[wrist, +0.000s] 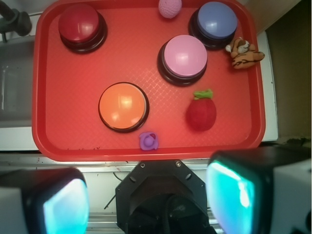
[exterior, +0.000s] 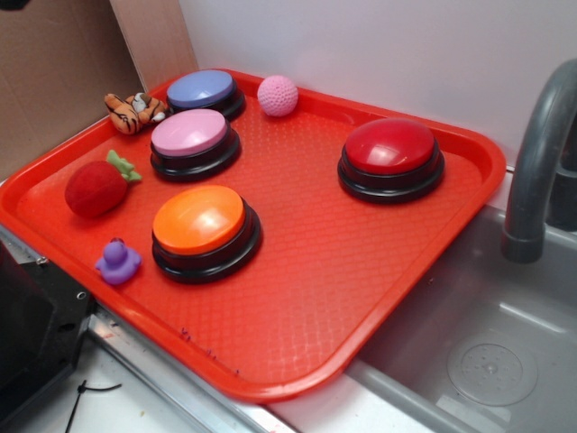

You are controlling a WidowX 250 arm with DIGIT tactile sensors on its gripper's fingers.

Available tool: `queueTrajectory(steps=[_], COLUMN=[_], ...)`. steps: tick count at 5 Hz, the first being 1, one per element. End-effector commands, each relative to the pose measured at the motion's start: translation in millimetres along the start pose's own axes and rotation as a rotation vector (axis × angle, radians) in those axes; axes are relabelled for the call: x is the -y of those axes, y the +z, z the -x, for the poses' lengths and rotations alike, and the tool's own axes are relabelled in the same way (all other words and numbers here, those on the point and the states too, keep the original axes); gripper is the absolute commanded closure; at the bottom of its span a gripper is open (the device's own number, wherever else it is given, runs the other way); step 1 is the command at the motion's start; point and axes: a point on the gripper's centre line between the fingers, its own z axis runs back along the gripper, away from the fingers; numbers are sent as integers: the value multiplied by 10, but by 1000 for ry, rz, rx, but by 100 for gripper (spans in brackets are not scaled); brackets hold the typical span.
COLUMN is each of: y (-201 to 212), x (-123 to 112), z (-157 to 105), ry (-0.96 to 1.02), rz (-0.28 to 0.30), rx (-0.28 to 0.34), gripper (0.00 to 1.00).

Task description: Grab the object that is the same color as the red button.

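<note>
- Strawberry (wrist: 201,113) is lying ahead of the pincer (wrist: 148,204) and off to the right in the wrist view, on the red tray (wrist: 68,126), well apart from the fingertips.
- Its long axis is running roughly away from the pincer, with the green leaves pointing to the far side, toward the pink button (wrist: 184,57).
- In the exterior view the strawberry (exterior: 96,187) is sitting near the tray's edge, beside the pink button (exterior: 190,133) and the orange button (exterior: 199,221), touching neither.
- Red button (wrist: 79,23) is sitting far ahead and to the left, well apart from the strawberry; its dome is matching the strawberry in colour.
- Duck (wrist: 148,140) is standing nearest the pincer, just ahead, between the pincer and the orange button (wrist: 123,106); it is lying left of a straight path to the strawberry.
- Pincer is standing spread wide and pinching nothing; only its two blurred pads are showing at the bottom corners of the wrist view.
- Pincer is not showing in the exterior view, so its height above the tray is hard to judge.
- My judgement: the reach is needing a shift forward and right, then a descent.
</note>
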Motion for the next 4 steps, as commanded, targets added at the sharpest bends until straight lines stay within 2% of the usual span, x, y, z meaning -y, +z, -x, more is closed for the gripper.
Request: queueTrajectory(steps=[1, 2, 4], y=[0, -93, -515], x=[0, -106, -460], z=[0, 12, 28], ry=[0, 76, 227], rz=[0, 35, -6], rx=[0, 27, 69], gripper=[0, 0, 0])
